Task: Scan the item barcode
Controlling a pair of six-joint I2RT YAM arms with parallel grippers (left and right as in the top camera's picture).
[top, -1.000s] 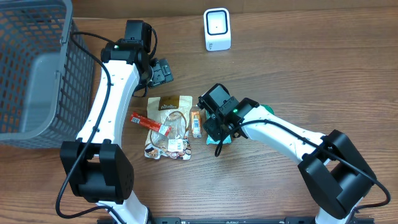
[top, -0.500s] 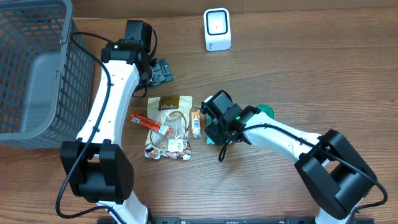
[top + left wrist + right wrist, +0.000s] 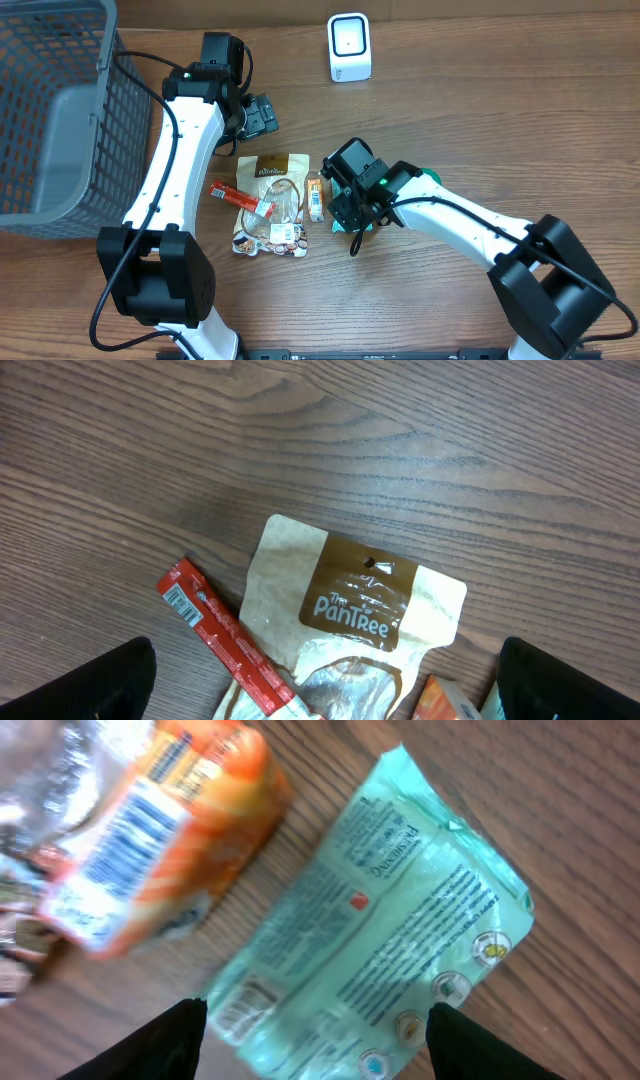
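Note:
A mint-green packet [image 3: 385,925] lies printed side up on the wood, its barcode [image 3: 243,1005] near the lower left end. My right gripper [image 3: 318,1050] is open, with one finger on each side of the packet and just above it. From overhead the right gripper [image 3: 350,205] covers most of the packet [image 3: 430,177]. An orange bar [image 3: 150,840] with its own barcode lies beside it. My left gripper [image 3: 258,115] hangs open over the brown Pantree pouch [image 3: 350,600] and holds nothing. The white scanner [image 3: 349,47] stands at the back.
A red stick pack [image 3: 215,625] lies across the pouch's left edge. The orange bar [image 3: 315,197] sits between pouch [image 3: 272,200] and packet. A grey plastic basket [image 3: 50,110] fills the far left.
My right gripper has shifted slightly over the green packet and its jaws have widened a little. The left arm has not moved.

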